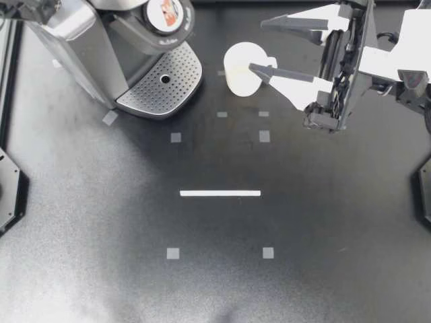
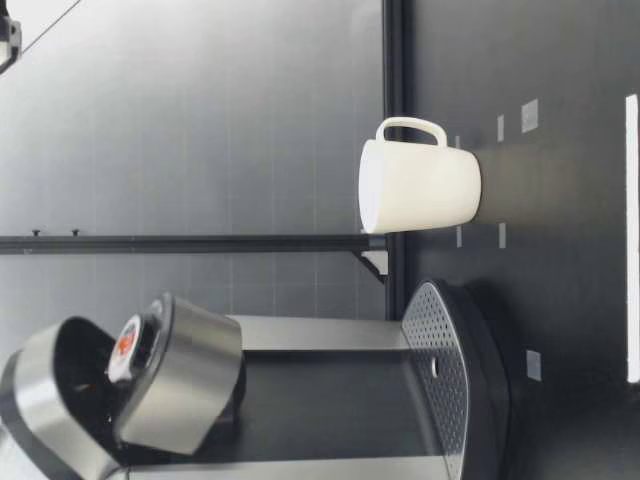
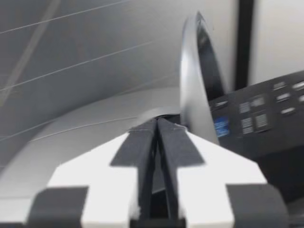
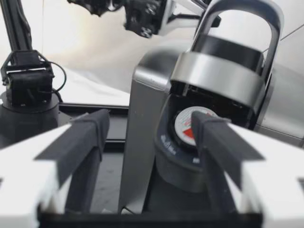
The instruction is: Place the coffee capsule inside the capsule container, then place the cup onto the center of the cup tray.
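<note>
one cup (image 1: pixel 244 68), one capsule (image 1: pixel 165 13), one coffee machine (image 1: pixel 81 40)

Grey panelled wall (image 2: pixel 200 120), black table (image 1: pixel 215 289)

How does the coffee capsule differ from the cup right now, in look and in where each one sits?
The cup is plain white and much the larger; the coffee capsule is small, its lid printed red and white. The cup stands upright on the table, beside the cup tray, not on it; the capsule sits in the open capsule container. Both look round from above.
</note>
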Available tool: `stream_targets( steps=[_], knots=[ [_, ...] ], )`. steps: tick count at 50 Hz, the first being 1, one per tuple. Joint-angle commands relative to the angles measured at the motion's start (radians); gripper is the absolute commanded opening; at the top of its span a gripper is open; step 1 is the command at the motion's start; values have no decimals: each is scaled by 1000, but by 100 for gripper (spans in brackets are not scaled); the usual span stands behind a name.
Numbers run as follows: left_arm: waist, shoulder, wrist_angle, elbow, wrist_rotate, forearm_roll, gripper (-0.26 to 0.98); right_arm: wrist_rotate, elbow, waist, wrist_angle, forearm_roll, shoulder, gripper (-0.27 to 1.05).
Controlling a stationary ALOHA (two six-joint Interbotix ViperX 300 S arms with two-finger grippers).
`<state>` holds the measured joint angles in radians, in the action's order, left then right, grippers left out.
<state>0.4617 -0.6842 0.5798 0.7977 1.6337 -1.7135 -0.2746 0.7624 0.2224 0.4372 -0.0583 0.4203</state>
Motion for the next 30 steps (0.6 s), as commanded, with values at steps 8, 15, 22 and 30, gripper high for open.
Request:
stream_targets(
  steps=[8,15,22,30],
  knots=[
    [-2,-46,-187,-43,11,-5,16,2,-9,-5,17,-3,21,68],
    [-2,-29,-244,-55,31,-3,16,2,-9,-12,23,-3,21,68],
    [-2,2,-275,-63,55,-3,16,0,-8,-25,26,-3,23,68],
    [-3,31,-337,-69,86,-3,16,2,3,-26,28,-3,34,68]
  ],
)
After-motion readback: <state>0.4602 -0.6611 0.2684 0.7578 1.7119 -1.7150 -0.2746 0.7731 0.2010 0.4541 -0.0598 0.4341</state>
